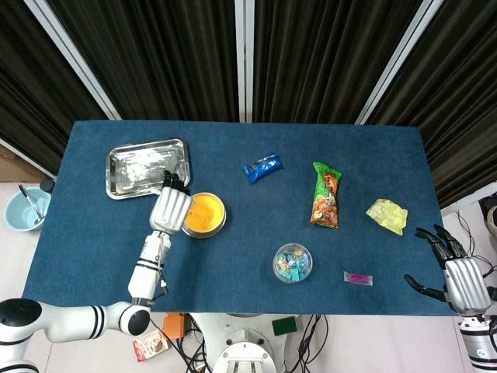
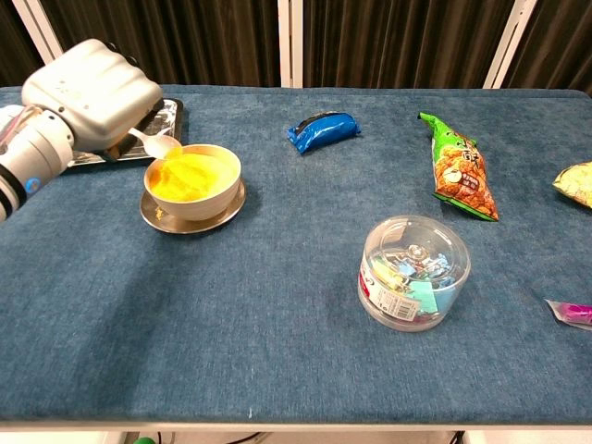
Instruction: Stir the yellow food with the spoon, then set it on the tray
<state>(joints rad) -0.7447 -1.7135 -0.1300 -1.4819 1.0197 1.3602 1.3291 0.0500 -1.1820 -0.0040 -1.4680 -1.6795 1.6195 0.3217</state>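
- Left hand (image 2: 92, 88) up at the table's (image 1: 233, 233) left side, fingers curled tight around the spoon's (image 2: 159, 143) handle.
- Spoon bowl out past the fingers, raised just above the far-left rim of the bowl (image 2: 192, 185), apparently clear of the food.
- Yellow food (image 2: 190, 175) heaped in that bowl, bowl seated on a small metal saucer (image 2: 190, 218).
- From the head camera: same left hand (image 1: 171, 210) sitting between tray (image 1: 147, 166) and bowl (image 1: 204, 215), overlapping the tray's lower right corner.
- Spoon itself hidden under the hand from above.
- Metal tray just behind and left of the bowl, near it but not touching; only a strip of it (image 2: 166, 116) visible past the hand in the chest camera.
- Right hand (image 1: 457, 273) low at the table's right corner, off the edge, fingers spread apart, nothing in it; out of frame in the chest camera.
- Blue snack packet (image 1: 262, 167) mid-table, right of the tray.
- Green snack bag (image 1: 326, 195) further right, lying lengthwise.
- Yellow crumpled wrapper (image 1: 387, 215) near the right edge.
- Clear round tub (image 2: 413, 273) of colourful bits toward the front, well apart from the bowl.
- Small pink packet (image 1: 357, 277) right of the tub.
- Light blue bowl (image 1: 22, 208) off the table on the far left, holding something thin, too small to tell what.
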